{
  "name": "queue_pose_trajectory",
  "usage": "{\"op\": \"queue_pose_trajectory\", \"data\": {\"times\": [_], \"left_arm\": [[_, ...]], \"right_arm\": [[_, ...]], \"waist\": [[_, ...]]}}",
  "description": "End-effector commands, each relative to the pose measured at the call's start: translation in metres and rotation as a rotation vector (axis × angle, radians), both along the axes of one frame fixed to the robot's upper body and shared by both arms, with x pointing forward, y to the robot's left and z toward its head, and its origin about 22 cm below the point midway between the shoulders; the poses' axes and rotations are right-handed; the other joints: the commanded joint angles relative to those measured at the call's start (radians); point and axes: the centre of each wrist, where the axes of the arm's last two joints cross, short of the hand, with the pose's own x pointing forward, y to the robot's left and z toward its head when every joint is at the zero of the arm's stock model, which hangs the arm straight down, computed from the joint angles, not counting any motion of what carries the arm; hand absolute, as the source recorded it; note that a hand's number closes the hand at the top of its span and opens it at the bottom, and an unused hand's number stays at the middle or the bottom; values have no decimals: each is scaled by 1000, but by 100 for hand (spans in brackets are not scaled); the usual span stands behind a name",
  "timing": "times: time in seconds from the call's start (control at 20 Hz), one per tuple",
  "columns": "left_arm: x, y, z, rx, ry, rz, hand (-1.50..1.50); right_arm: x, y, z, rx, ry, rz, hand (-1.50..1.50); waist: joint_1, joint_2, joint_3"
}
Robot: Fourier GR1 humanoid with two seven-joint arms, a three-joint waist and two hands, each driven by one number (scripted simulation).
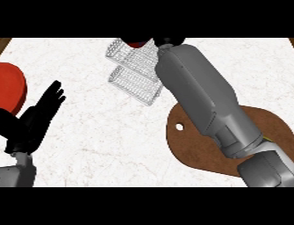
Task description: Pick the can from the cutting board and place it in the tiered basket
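Your right hand [168, 42] reaches over the tiered basket [135, 74] at the counter's [110, 140] far edge; its fingers' state can't be told. Something red, perhaps the can [135, 43], shows there. Your left hand [36, 116] rests open beside the red plate [0, 94]. The cutting board [195, 149] lies under your right forearm.

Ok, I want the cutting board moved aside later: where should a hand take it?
The cutting board lies flat and the right forearm covers its middle, so probably pinch its bare left rim beside the small hole, coming from the left with the left hand.
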Motion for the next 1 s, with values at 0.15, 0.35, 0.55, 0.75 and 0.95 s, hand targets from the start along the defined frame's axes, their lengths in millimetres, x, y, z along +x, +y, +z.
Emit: {"op": "queue_pose_trajectory", "data": {"times": [0.15, 0.35, 0.55, 0.75, 0.95], "left_arm": [[-1, -6, -10, 3, 2, -5, 0], [4, -3, -3, -4, 2, -19, 0], [-1, -6, 4, 5, -24, -19, 0], [2, -10, 2, -20, -7, 2, 0], [-3, 9, 2, -1, -5, 3, 0]], "right_arm": [[5, 4, -6, -30, -17, -12, -150], [11, 3, 8, 79, -50, -9, -150], [11, -5, 7, 264, -96, -34, -150], [10, -8, 24, 447, -148, -28, -150], [10, -17, 35, 597, -212, -48, -150]], "waist": [[6, 5, 0], [17, 12, 0], [12, 9, 1], [-3, 3, 1], [-11, 0, 1]]}}
